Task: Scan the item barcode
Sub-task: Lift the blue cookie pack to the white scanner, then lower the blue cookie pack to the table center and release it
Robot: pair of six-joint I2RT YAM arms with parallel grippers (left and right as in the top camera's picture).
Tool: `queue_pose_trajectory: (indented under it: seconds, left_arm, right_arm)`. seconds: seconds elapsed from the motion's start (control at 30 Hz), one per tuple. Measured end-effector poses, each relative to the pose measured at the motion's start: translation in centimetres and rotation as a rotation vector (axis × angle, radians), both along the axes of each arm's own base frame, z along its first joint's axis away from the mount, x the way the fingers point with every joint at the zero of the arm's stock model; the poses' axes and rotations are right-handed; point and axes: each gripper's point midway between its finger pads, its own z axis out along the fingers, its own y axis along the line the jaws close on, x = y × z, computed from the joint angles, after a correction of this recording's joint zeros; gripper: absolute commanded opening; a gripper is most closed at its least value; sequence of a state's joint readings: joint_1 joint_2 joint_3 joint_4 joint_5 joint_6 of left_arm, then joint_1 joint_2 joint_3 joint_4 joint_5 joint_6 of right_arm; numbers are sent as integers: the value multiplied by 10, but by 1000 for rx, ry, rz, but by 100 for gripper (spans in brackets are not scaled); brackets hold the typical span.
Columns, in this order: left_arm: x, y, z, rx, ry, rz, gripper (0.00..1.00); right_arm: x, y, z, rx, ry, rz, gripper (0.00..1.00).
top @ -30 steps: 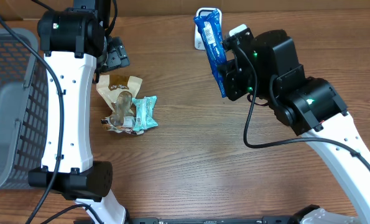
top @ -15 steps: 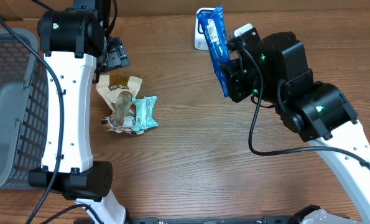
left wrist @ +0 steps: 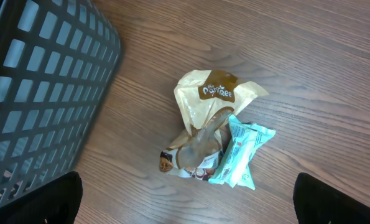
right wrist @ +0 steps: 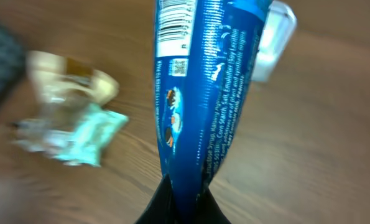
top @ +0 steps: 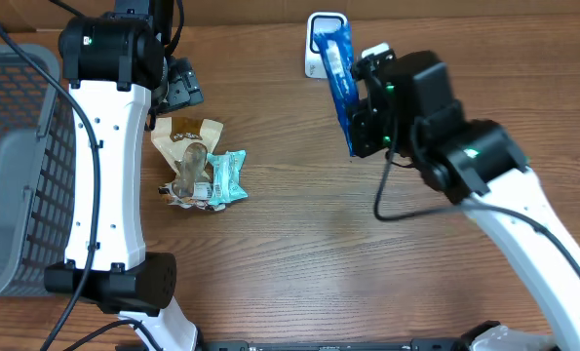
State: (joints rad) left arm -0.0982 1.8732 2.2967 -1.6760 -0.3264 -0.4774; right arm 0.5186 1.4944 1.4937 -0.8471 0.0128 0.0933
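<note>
Pick done: right end effector (right wrist: pixel 180 202) clamped on packet (right wrist: pixel 197 93), held over far scanner (top: pixel 325 18). Scan unconfirmed. Left end effector (left wrist: pixel 191 208) apart above snack pile (left wrist: pixel 212 137).

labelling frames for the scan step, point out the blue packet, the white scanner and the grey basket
blue packet (right wrist: pixel 200 106), right wrist view, middle of the wrapper below the barcode
white scanner (right wrist: pixel 275 34), right wrist view, its blurred body behind the packet
grey basket (left wrist: pixel 48 87), left wrist view, its mesh side wall

Across the table (top: pixel 299 263), left to right
Basket (top: pixel 17 166) at left edge; snack pile (top: pixel 200 168) right of it, apart; packet (top: pixel 340 83) aloft farther right, overlapping scanner (top: pixel 319 60) at far edge.
</note>
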Motion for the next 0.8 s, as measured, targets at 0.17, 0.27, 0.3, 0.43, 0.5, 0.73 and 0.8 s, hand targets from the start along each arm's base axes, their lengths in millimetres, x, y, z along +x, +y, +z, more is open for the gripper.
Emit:
queue_pose_trajectory:
  seconds: [0.17,0.27,0.3,0.43,0.5,0.73,0.8]
  left_arm:
    - [0,0,0,0,0,0,100]
    - [0,0,0,0,0,0,99]
    - [0,0,0,0,0,0,100]
    - [0,0,0,0,0,0,100]
    - [0,0,0,0,0,0,99]
    - [0,0,0,0,0,0,100]
    - [0,0,0,0,0,0,100]
  right_arm:
    - [13,-18,-72,-219,75,-183,4]
    - [17,-25,-108,-374,89,-242,4]
    - [20,-28,-120,-427,91,-258,4]
    - [25,-36,-167,-598,120,-298,4]
    - [24,-40,-192,-672,146,-302,4]
    - [3,-39,-226,-811,200,-250,27]
    - [-2,-26,-225,-811,181,-224,52]
